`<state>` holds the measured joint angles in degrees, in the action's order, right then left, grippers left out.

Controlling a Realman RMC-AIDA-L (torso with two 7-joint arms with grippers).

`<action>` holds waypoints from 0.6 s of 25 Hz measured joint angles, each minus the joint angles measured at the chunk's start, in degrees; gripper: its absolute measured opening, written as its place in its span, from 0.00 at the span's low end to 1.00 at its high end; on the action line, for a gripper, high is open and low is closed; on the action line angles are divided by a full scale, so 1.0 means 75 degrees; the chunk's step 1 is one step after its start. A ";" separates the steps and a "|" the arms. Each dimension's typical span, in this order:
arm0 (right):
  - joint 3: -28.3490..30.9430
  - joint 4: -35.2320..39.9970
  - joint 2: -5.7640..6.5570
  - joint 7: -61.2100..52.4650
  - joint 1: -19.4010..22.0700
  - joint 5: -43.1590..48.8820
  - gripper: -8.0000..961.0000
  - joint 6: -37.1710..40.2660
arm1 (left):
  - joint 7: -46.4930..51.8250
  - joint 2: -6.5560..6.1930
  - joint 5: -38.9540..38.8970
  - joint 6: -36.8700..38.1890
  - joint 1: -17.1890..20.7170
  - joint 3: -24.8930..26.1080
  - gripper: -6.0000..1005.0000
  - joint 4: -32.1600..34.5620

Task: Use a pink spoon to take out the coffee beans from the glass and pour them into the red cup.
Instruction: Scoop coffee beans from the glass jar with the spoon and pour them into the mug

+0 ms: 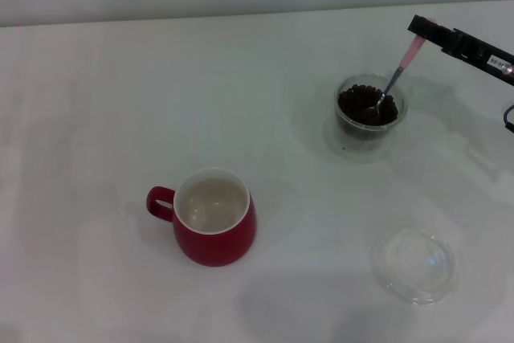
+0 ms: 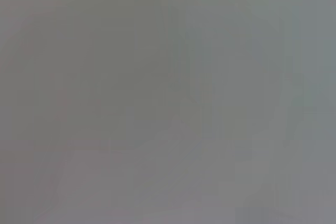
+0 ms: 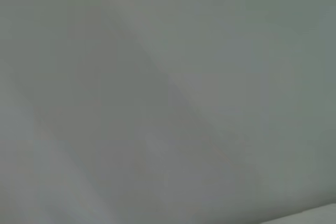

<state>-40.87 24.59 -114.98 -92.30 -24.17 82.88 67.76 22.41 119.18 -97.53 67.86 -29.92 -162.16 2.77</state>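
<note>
In the head view the glass (image 1: 370,108) stands at the right rear of the white table, filled with dark coffee beans (image 1: 357,102). The pink spoon (image 1: 401,68) leans in it, metal bowl down among the beans, pale pink handle up and to the right. My right gripper (image 1: 420,28) comes in from the right edge and is shut on the top of the handle. The red cup (image 1: 214,216) stands left of centre at the front, handle to the left, white inside bare. The left gripper is out of view. Both wrist views show only blank grey.
A shallow clear round dish (image 1: 414,263) lies at the front right on the white table (image 1: 96,102). The table's far edge meets a pale wall at the top of the head view.
</note>
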 joint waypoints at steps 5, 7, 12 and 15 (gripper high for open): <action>-0.0041 0.0002 0.0009 -0.0365 -0.0026 0.0000 0.17 -0.0149 | 0.0000 0.0000 -0.0012 0.0000 -0.0006 0.0000 0.75 0.0009; -0.0075 0.0003 0.0015 -0.0481 -0.0030 0.0000 0.17 -0.0234 | 0.0000 0.0000 -0.0017 0.0001 -0.0007 0.0000 0.75 0.0015; -0.0082 0.0007 0.0025 -0.0684 -0.0035 0.0007 0.17 -0.0267 | 0.0000 0.0000 -0.0017 0.0015 -0.0007 0.0000 0.75 0.0035; -0.0063 0.0007 0.0027 -0.0759 -0.0035 0.0011 0.17 -0.0318 | 0.0000 0.0000 -0.0017 0.0018 -0.0021 0.0000 0.75 0.0040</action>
<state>-41.34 24.64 -114.77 -97.99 -24.44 82.96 65.37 22.41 119.18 -97.66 67.99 -30.08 -162.16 3.07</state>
